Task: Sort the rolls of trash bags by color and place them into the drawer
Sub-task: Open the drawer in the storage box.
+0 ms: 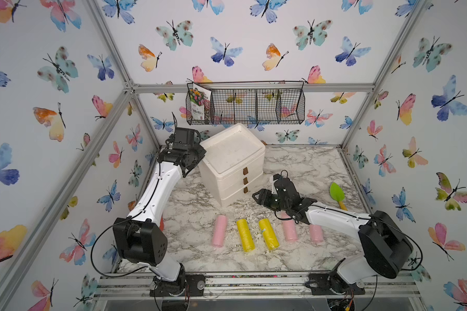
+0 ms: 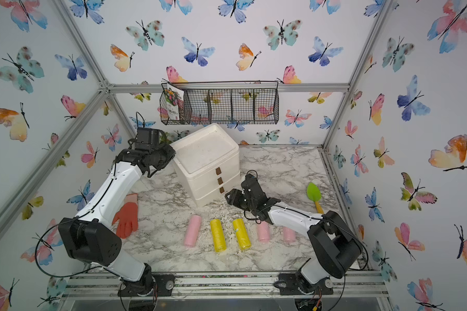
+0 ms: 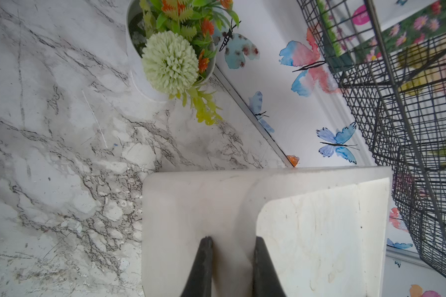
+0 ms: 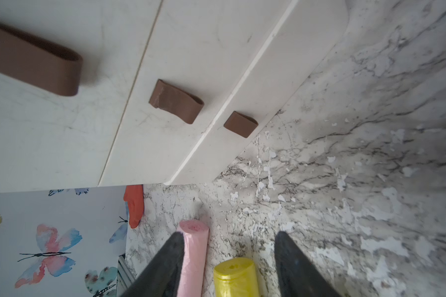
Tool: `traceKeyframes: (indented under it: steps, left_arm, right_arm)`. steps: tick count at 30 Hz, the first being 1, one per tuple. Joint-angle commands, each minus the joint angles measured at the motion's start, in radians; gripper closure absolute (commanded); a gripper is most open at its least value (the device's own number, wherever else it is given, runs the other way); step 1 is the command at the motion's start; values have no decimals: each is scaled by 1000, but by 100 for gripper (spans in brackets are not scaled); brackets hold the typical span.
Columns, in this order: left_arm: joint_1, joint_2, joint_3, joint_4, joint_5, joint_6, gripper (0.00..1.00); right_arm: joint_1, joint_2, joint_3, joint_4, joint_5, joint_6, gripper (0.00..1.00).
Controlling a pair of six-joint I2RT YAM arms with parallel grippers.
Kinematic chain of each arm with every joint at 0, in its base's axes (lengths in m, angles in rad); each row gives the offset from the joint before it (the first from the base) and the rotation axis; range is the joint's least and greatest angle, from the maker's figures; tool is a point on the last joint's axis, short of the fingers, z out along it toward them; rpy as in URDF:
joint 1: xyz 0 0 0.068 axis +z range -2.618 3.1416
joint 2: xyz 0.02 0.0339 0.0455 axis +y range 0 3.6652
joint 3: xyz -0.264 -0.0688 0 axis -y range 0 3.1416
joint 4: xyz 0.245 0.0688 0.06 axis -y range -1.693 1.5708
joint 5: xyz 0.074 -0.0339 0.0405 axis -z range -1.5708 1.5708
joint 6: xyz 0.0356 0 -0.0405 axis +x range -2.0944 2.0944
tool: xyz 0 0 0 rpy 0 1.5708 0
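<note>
Five rolls lie in a row on the marble table in front of the white drawer unit (image 1: 232, 159): a pink roll (image 1: 219, 231), two yellow rolls (image 1: 245, 234) (image 1: 268, 233), and two more pink rolls (image 1: 289, 232) (image 1: 316, 233) partly under my right arm. No green roll shows. All three drawers look pushed in. My right gripper (image 1: 256, 198) (image 4: 229, 234) hangs open and empty just in front of the bottom brown handle (image 4: 240, 124). My left gripper (image 3: 233, 240) is shut on the unit's top rim at its far left corner.
A green trowel (image 1: 337, 195) with a yellow handle lies at the right. An orange glove (image 2: 127, 215) lies by my left arm. A potted fake plant (image 3: 173, 51) stands behind the unit. A wire basket (image 1: 246, 105) hangs on the back wall. White flakes litter the table.
</note>
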Motion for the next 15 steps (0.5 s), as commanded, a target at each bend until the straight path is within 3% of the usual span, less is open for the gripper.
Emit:
traceKeyframes:
  steps: [1, 6, 15]
  left_arm:
    - [-18, 36, -41, 16, 120, -55, 100]
    - [-16, 45, -42, 24, 131, -50, 100]
    - [-15, 53, -51, 21, 131, -31, 100]
  right_arm:
    - [-16, 35, 0, 179, -13, 53, 41]
    - [-40, 119, -7, 336, -42, 109, 43]
    - [-45, 235, 72, 403, -64, 114, 45]
